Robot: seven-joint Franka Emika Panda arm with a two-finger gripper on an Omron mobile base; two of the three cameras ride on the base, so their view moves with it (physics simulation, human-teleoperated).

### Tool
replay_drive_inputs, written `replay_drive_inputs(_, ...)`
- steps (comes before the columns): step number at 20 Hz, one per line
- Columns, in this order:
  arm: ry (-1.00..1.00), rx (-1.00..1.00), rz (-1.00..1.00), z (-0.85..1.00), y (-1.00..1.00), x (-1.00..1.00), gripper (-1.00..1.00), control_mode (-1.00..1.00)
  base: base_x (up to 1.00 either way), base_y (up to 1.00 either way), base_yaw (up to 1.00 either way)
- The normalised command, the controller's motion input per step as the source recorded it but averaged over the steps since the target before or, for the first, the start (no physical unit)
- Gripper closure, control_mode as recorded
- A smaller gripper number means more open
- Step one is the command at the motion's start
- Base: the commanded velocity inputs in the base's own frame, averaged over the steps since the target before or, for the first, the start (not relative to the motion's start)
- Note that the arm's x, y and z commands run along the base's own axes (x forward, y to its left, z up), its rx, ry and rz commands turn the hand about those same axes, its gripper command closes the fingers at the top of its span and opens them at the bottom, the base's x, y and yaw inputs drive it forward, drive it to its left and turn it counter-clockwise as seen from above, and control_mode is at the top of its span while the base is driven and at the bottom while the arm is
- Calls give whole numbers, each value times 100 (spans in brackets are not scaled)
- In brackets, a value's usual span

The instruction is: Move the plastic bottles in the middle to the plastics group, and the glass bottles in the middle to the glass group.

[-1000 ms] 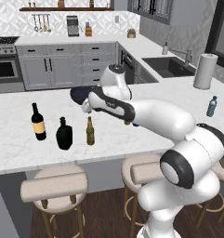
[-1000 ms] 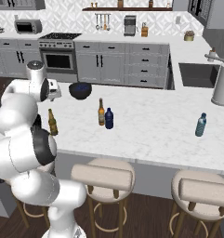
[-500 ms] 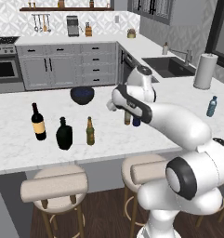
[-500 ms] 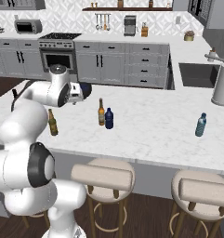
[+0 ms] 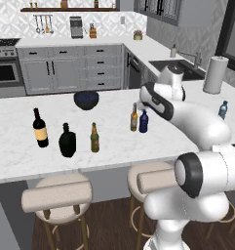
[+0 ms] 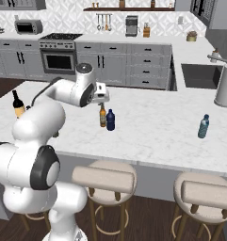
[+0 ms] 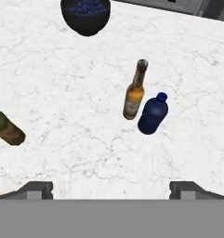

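The gripper [image 7: 111, 188] hangs above the counter [image 7: 62, 125] with its jaws spread wide and nothing between them. Ahead of it and a little to the right stand the light-amber beer bottle [image 7: 134, 90] and the small dark blue bottle [image 7: 153, 114], just beside each other, perhaps touching. This closeness is the main risk, I think: if the wide fingers come down around one bottle, one finger may push the neighbour and tip it over. The beer bottle is slim and tall, so it probably falls easily. The pale blue water bottle [image 6: 203, 126] stands far away, so the carry is long.
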Motion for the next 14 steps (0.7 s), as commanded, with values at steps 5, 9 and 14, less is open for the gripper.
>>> replay_drive_inputs(5, 6, -8, -8, -13, -62, 43, -100, -100, 0, 0, 0)
replay_drive_inputs(9, 0, 0, -1, -23, 3, 61, -100, -100, 0, 0, 0)
replay_drive_inputs(14, 0, 0, 0, -34, 44, 67, -100, -100, 0, 0, 0)
